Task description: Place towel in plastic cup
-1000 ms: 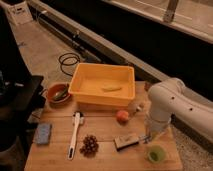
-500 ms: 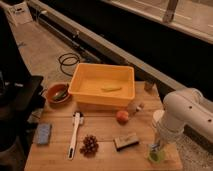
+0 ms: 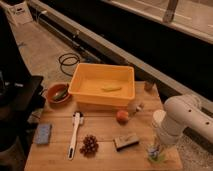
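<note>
Wooden bench (image 3: pixel 105 135) under dim light, with a yellow tub (image 3: pixel 102 86) at its back edge. My gripper (image 3: pixel 154 150) has come across from beside the grey block (image 3: pixel 126 141) and now hangs right over the plastic cup (image 3: pixel 155 156) at the front right corner. The towel (image 3: pixel 152 149) shows as a grey-blue scrap at the cup's rim, so I judge the drop nearly done. Whether I am clamped on it or apart, I cannot tell.

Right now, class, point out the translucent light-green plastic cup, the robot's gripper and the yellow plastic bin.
translucent light-green plastic cup (image 3: pixel 156 157), camera view, on its lower wall.
gripper (image 3: pixel 153 149), camera view, at its tip above the cup.
yellow plastic bin (image 3: pixel 95 97), camera view, on its front wall.
</note>
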Tool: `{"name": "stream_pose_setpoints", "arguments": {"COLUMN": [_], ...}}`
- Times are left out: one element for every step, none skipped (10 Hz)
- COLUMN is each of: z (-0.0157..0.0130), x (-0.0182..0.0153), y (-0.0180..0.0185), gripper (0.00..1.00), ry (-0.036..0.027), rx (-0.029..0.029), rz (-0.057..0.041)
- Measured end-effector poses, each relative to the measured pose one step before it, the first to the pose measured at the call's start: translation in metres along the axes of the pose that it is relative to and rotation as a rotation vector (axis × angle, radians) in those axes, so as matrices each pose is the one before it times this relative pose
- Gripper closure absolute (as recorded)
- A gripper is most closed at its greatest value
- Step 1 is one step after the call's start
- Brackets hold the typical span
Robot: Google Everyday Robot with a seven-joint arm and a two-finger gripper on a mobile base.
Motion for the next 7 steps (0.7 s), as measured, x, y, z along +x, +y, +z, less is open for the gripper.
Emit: {"name": "stream_pose_setpoints", "arguments": {"z": [0.00538,0.00420,0.00504,0.00381,0.00195,0.00055,0.00050], "x": [0.00275,0.00233,0.00289,0.00244,0.00186,0.00227,0.00254], "y": [0.00008,-0.00024,-0.00025,-0.00089,-0.00019,-0.00025,-0.00072], "gripper": [0.82,0.74,0.64,0.52,0.42,0.32,0.22], "ry": [-0.01271,-0.00971,-0.01062,-0.00600,-0.00305,-0.00078,-0.00076], "rx": [-0.00993,-0.00860,-0.01031,-0.00982,-0.00561,-0.00269,-0.00207], "rz": [0.00837,0.00715,0.00866,0.00731,0.00604,0.00806,0.00809]}}
